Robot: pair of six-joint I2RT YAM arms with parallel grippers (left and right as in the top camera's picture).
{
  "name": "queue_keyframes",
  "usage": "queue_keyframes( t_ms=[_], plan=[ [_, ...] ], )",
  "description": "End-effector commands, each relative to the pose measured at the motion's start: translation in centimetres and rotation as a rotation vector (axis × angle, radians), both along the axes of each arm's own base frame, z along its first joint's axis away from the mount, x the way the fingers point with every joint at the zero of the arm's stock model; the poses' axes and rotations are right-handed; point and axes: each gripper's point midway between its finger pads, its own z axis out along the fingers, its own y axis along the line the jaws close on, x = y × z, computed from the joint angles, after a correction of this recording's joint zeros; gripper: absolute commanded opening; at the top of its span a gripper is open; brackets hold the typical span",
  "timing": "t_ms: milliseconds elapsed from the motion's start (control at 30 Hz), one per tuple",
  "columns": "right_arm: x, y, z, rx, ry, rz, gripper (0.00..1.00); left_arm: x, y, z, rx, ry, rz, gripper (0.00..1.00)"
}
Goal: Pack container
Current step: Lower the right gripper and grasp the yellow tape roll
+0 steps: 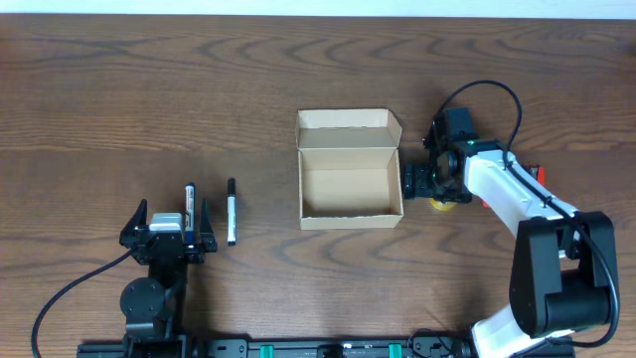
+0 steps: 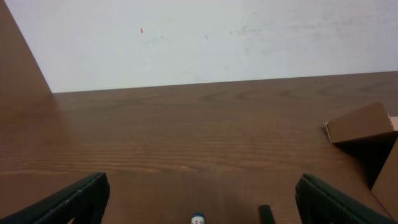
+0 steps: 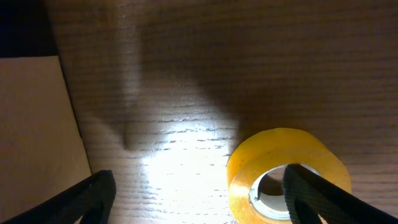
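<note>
The tan cardboard box [image 1: 350, 169] stands open at the table's middle, its flap lid folded back, and looks empty. A yellow tape roll [image 1: 443, 204] lies flat just right of it. My right gripper [image 1: 434, 186] is open and low over the roll. In the right wrist view my gripper [image 3: 202, 199] has one finger in the roll's [image 3: 283, 168] hole and the other beside the box wall [image 3: 37, 137]. Two pens lie at the left: one [image 1: 190, 199] well below my open left gripper [image 1: 171, 214], the other [image 1: 232, 211] just right of it.
The left wrist view shows my left gripper's [image 2: 202, 202] fingers wide apart, a blue-tipped pen end [image 2: 198, 218] well below them, a black pen end [image 2: 266, 214] to its right, and the box flap [image 2: 364, 124] far right. Bare wooden table [image 1: 149, 89] surrounds everything.
</note>
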Motion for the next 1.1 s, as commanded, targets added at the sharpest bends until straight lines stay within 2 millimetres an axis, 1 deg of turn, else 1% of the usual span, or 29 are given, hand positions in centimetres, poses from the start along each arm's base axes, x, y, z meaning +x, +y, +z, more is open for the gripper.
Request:
queue_keyframes(
  t_ms=[0, 333, 733, 867, 967, 1033, 1067],
  plan=[
    [0.0, 0.0, -1.0, 0.004, 0.024, 0.009, 0.85, -0.1, -0.4, -1.7, -0.01, 0.057, -0.023, 0.95],
    [0.0, -0.4, -1.1, -0.006, 0.029, -0.003, 0.86, -0.1, -0.4, -1.7, -0.01, 0.057, -0.023, 0.95],
    [-1.6, -0.5, -1.3, -0.005, 0.095, -0.013, 0.88, -0.1, -0.4, -1.7, -0.01, 0.057, -0.023, 0.95],
    [-1.6, -0.5, -1.3, -0.006, 0.097, -0.016, 0.89, -0.1, -0.4, -1.7, -0.01, 0.057, -0.023, 0.95],
    [-1.3, -0.4, -1.2, -0.003, 0.084, -0.021, 0.85, -0.1, -0.4, -1.7, -0.01, 0.057, -0.023, 0.95],
    [-1.0, -0.4, -1.2, -0.002, 0.072, -0.021, 0.8, -0.1, -0.4, -1.7, -0.01, 0.057, -0.023, 0.95],
    [-0.8, -0.4, -1.2, -0.001, 0.066, -0.021, 0.73, -0.1, -0.4, -1.7, -0.01, 0.057, -0.023, 0.95]
  ],
)
